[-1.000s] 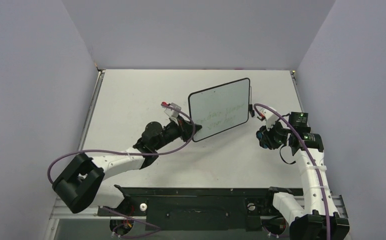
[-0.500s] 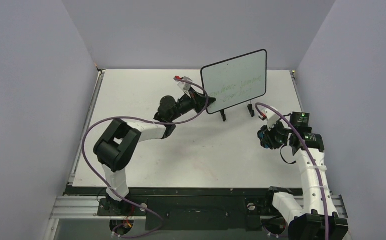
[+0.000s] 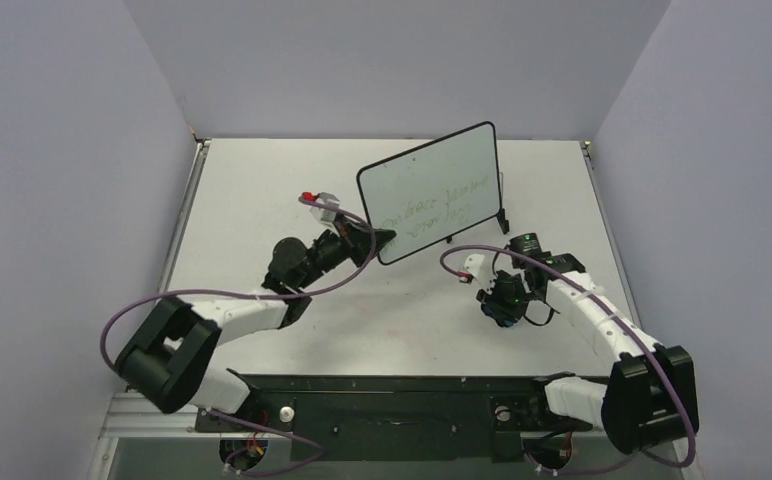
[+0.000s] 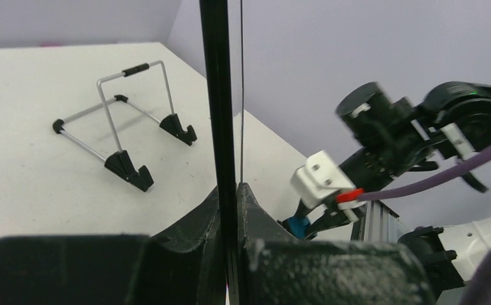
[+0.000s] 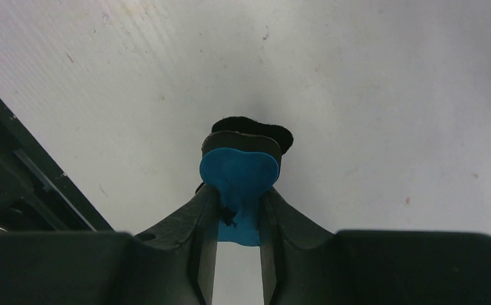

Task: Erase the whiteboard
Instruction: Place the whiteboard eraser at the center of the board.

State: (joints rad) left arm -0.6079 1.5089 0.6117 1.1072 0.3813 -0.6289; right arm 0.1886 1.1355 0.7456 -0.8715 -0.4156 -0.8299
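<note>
The whiteboard [image 3: 430, 190] hangs tilted above the far middle of the surface [image 3: 252, 200]. Its lower left corner is pinched in the left hand [image 3: 382, 242], whose fingers are clamped on the thin black frame. In the left wrist view that frame runs straight up between the two black fingers. The board is a flat, glossy white rectangle with rounded corners, and faint green handwriting crosses its face.

A bent wire stand [image 4: 121, 121] with black rubber feet sits on the surface behind the board's right lower edge. In the wrist view it stands apart from the board.

The right hand [image 3: 504, 312] hovers low, near the board's lower right and not touching it, closed on a small eraser [image 5: 239, 173]. The eraser has a smooth blue body, and a dark pad faces the surface. Whether the pad touches cannot be told.

The surface is matte white, finely scratched and speckled. Plain grey walls [image 3: 62, 150] close it in on the left, far and right sides, and a black rail [image 3: 392, 385] runs along the near edge. Broad bare stretches lie left of the left arm and between the two arms.
</note>
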